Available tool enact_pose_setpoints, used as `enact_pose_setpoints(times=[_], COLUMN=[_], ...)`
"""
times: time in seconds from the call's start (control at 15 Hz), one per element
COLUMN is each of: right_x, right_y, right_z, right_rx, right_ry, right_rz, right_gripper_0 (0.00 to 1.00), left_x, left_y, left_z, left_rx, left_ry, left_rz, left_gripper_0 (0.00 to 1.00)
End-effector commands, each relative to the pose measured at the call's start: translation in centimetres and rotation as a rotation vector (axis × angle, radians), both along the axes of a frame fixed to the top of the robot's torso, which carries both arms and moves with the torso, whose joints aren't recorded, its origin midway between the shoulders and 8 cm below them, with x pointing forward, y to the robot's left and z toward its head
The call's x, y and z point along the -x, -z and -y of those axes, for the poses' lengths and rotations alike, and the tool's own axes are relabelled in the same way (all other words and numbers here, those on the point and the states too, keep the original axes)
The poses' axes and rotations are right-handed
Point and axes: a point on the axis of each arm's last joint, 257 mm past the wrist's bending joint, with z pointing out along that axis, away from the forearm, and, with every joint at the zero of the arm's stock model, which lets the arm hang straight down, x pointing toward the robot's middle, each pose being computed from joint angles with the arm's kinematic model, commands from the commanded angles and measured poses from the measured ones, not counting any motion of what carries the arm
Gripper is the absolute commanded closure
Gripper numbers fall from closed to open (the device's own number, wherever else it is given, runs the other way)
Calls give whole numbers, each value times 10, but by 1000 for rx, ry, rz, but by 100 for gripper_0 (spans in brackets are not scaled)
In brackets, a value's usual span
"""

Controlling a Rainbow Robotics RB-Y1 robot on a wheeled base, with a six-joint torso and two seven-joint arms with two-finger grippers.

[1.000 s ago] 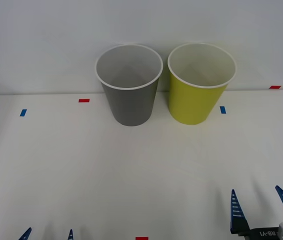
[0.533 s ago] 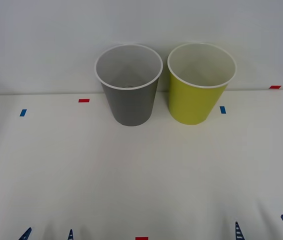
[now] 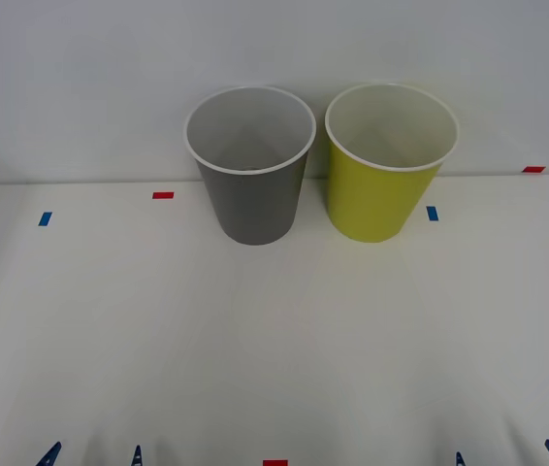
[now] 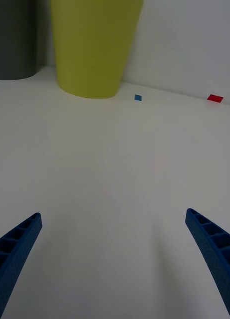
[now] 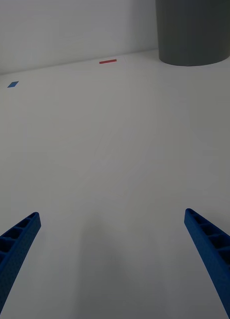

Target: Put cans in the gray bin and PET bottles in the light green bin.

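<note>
At the lower left of the front view our left claw point(image 3: 93, 454) sits parked at the frame's bottom edge, fingers spread wide and holding nothing, just as it was a second ago. Moving right, a red tape mark point(image 3: 163, 195) lies on the white tabletop point(image 3: 274, 330) in front of the gray bin point(image 3: 250, 194), which stands upright at the upper middle against the back wall; its pale inside shows no can that we can make out from this angle. Just beside it, not quite touching, stands the light green bin point(image 3: 383, 199), also upright, with a blue tape mark point(image 3: 433, 213) at its right. At the lower right our right claw point(image 3: 509, 455) has pulled back: a second ago its blue fingers rose well into the frame, now only the tips show, wide apart and empty. We judge the sorting done, or at a pause, since no can or bottle lies on the tabletop.
</note>
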Motion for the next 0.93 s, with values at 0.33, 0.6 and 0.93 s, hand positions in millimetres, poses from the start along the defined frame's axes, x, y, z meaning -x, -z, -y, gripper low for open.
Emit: enact_pose_setpoints(times=[0.33, 0.6, 0.93], right_x=[0, 0, 0], right_y=[1, 1, 1], right_z=[-1, -1, -1], right_rx=[-6, -6, -6], right_ry=[1, 1, 1], right_rz=[-3, -3, -3], right_gripper_0=[0, 0, 0], left_x=[0, 0, 0], left_y=[0, 0, 0], left_z=[0, 0, 0], left_rx=[0, 0, 0], left_ry=[0, 0, 0], left_rz=[0, 0, 0], left_gripper_0=[0, 0, 0])
